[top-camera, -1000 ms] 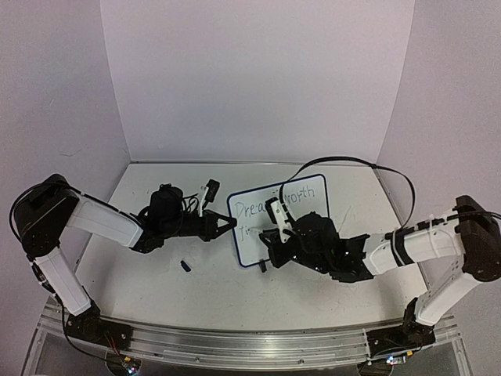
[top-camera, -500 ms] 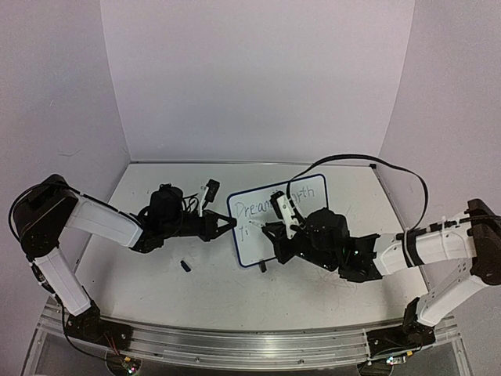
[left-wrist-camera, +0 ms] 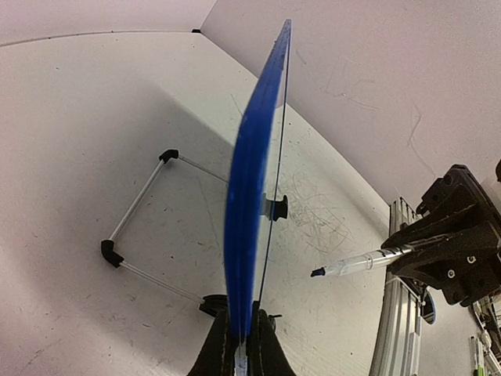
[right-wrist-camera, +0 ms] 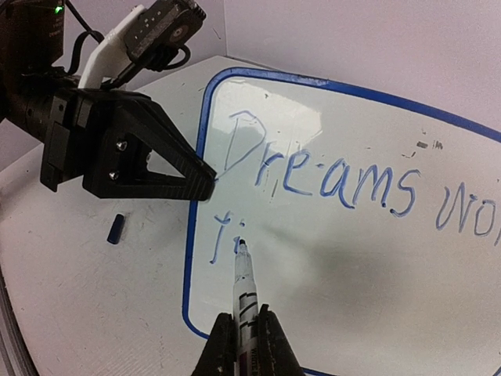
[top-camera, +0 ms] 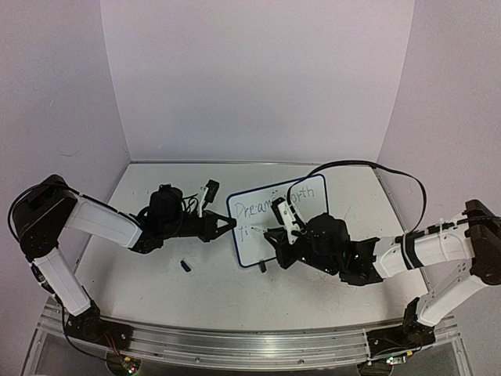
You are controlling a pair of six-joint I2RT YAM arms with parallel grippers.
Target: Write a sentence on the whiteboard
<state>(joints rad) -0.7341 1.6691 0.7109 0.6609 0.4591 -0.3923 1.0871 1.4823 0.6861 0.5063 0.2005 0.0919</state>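
A blue-rimmed whiteboard [top-camera: 252,249] stands near the middle of the bench [top-camera: 156,290], leaning back on its wire stand [left-wrist-camera: 137,227]. The left tool [top-camera: 232,224] pinches the board's left rim, its black fingers closing off that edge. From the other side, the right tool [right-wrist-camera: 243,333] is clamped on a marker [right-wrist-camera: 245,290]. The marker's tip sits low on the left of the board's face, just right of the first two letters of the second line; whether it touches the surface cannot be told. In the right wrist view the sentence [right-wrist-camera: 329,176] reads "Dreams wo" across the top before running out of frame. White space lies open below and to the right of the tip. A small dark cap [top-camera: 186,265] lies on the bench in front of the left tool, apart from the board. Pale walls [top-camera: 258,78] shut in three sides, and a metal rail [top-camera: 235,345] runs along the near edge. A black cable [top-camera: 352,162] loops above the board's far right corner.
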